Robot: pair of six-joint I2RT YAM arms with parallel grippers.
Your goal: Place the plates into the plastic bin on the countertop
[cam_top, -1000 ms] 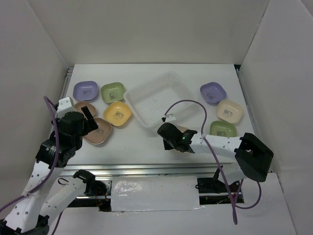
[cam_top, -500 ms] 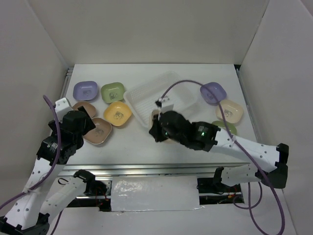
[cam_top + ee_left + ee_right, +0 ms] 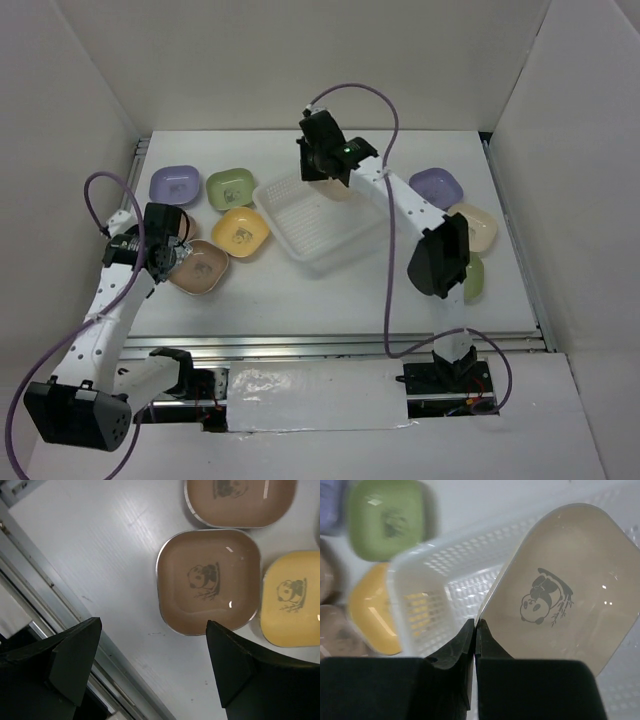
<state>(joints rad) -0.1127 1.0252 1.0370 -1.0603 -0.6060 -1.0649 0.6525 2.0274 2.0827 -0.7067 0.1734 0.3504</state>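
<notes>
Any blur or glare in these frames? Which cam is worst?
Right wrist is worst: the cream plate in the jaws is sharp, but the green plate and plastic bin behind it are smeared. Left wrist: sharp, with small glare streaks on the centre brown plate and dark jaws in the foreground. Top external: even light, soft shadows, no blur.

— Bin?
— Plastic bin (image 3: pixel 320 215): translucent white, perforated walls, mid-countertop (image 3: pixel 300 295), set askew to the edges.
— Plates, left side?
— Purple plate (image 3: pixel 174 184) and green plate (image 3: pixel 230 187) toward the far edge. Yellow plate (image 3: pixel 241 231) just beside the bin. Near brown plate (image 3: pixel 207 582) and far brown plate (image 3: pixel 240 500) by the left edge. All flat, with panda marks.
— Right side?
— Second purple plate (image 3: pixel 436 187), cream plate (image 3: pixel 473 226), second green plate (image 3: pixel 475 285), strung along the right edge.
— The ninth?
— Held cream plate (image 3: pixel 560 610), tilted over the bin's far wall, rim pinched in the right gripper (image 3: pixel 476 627).
</notes>
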